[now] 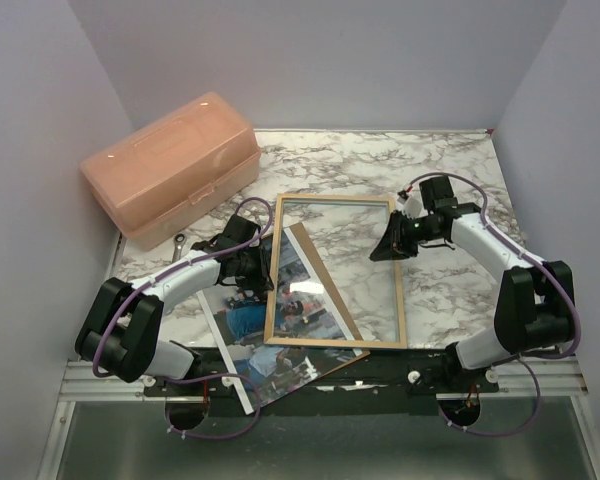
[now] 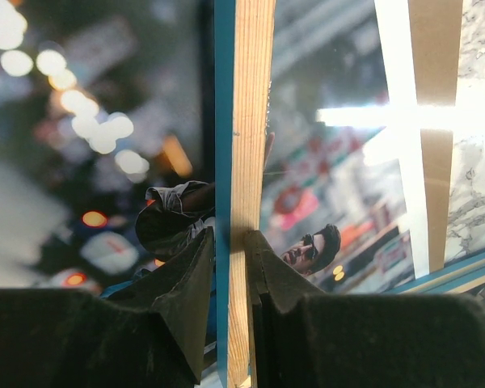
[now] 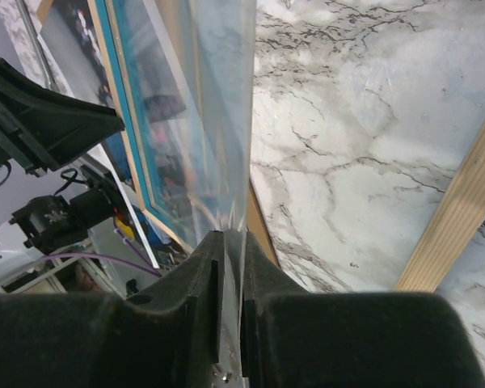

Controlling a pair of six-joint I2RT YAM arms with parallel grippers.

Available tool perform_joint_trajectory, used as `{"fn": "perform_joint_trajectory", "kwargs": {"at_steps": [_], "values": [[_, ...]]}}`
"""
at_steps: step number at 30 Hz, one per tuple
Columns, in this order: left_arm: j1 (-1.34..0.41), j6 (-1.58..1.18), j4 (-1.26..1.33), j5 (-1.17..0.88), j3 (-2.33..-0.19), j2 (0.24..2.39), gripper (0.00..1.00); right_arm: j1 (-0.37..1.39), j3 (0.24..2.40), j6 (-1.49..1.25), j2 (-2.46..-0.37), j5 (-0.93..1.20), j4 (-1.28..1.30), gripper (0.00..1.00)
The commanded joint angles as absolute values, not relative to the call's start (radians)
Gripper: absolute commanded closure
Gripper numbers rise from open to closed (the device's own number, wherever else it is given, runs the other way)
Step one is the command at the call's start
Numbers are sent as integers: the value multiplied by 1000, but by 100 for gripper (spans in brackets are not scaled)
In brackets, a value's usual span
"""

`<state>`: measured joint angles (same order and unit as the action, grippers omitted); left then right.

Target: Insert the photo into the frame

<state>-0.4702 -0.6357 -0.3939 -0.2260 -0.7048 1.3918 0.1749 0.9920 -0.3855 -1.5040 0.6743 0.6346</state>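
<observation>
The frame [image 1: 330, 200] lies pale wood side up in the middle of the table, a clear pane in its opening. My left gripper [image 1: 263, 262] is shut on the frame's left rail [image 2: 249, 121], whose blue face shows along one edge. My right gripper [image 1: 390, 245] is at the frame's right side, shut on the thin edge of the clear pane [image 3: 218, 121]. The photo [image 1: 242, 335] lies picture side up under the frame's near left part, also showing in the left wrist view [image 2: 323, 242]. The brown backing board [image 1: 315, 270] lies under the photo.
A pink plastic box [image 1: 170, 165] stands at the back left. A small metal tool [image 1: 178, 246] lies in front of it. Grey walls close in the marble table [image 1: 450, 170] on three sides. A wood rail [image 3: 449, 218] crosses the right wrist view.
</observation>
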Motion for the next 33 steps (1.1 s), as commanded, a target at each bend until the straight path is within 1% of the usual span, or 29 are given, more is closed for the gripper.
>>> {"fn": "perform_joint_trajectory", "kwargs": {"at_steps": [1,7,12,19,25,33], "values": [[-467,-601,-424,-146,-671,1446,77,205,1003,-397,-1511,627,620,78],[-468,-600,-424,-146,-672,1448,78,225,1021,-398,-1518,563,635,58],[-468,-600,-424,-147,-675,1449,78,240,1025,-400,-1523,532,633,38],[-468,-598,-424,-148,-675,1452,78,264,1016,-406,-1519,465,619,17],[-468,-598,-424,-147,-675,1453,78,279,1010,-408,-1516,388,625,9],[-468,-600,-424,-148,-673,1449,78,285,994,-412,-1501,332,623,5]]}}
